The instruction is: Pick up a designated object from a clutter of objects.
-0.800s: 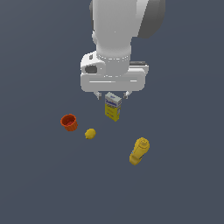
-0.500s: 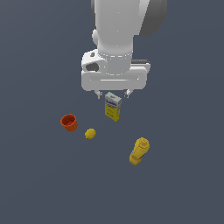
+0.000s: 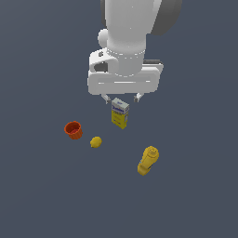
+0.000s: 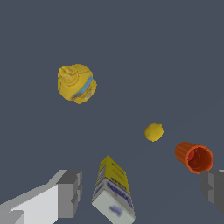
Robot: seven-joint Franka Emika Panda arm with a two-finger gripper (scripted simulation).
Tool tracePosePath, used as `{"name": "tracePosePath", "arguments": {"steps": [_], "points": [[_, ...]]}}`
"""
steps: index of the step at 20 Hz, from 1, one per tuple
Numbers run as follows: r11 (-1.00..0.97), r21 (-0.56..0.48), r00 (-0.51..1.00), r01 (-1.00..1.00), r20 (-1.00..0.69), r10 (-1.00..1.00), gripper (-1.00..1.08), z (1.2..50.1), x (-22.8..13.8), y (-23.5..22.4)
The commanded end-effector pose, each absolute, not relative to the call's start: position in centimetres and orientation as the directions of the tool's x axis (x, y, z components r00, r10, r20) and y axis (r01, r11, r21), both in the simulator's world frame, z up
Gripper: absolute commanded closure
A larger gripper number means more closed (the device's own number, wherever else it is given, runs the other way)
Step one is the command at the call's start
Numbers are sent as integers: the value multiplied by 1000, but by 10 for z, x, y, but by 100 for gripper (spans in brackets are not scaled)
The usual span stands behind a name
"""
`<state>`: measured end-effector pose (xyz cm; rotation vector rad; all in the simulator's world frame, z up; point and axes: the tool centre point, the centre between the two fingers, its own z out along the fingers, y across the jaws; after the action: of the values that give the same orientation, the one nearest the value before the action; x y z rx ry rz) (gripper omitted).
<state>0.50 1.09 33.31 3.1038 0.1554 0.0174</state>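
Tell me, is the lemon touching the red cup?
No. In the exterior view the lemon lies apart from the cup, with bare floor between them.

Lemon [image 3: 95, 142] btwn cup [image 3: 73, 130] & bottle [image 3: 148, 160]; box [image 3: 120, 113] behind.

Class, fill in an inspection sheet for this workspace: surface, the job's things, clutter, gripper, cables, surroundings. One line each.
Surface: plain dark grey floor, no marks seen.
Job's thing: lemon, lying free between the cup and the bottle, touching neither.
Clutter: red-orange cup, upright; yellow box, standing; squeeze bottle, apart from the rest.
Gripper: gripper open, above the box, holding nothing.
Cables: nothing seen.
Surroundings: nothing seen.
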Motion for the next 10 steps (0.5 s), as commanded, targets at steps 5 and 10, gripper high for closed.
{"name": "tracePosePath", "arguments": {"steps": [5, 10], "points": [[-994, 26, 995, 103, 7, 103, -92, 308, 12, -1], [-994, 16, 994, 107, 6, 107, -92, 271, 19, -19]]}}
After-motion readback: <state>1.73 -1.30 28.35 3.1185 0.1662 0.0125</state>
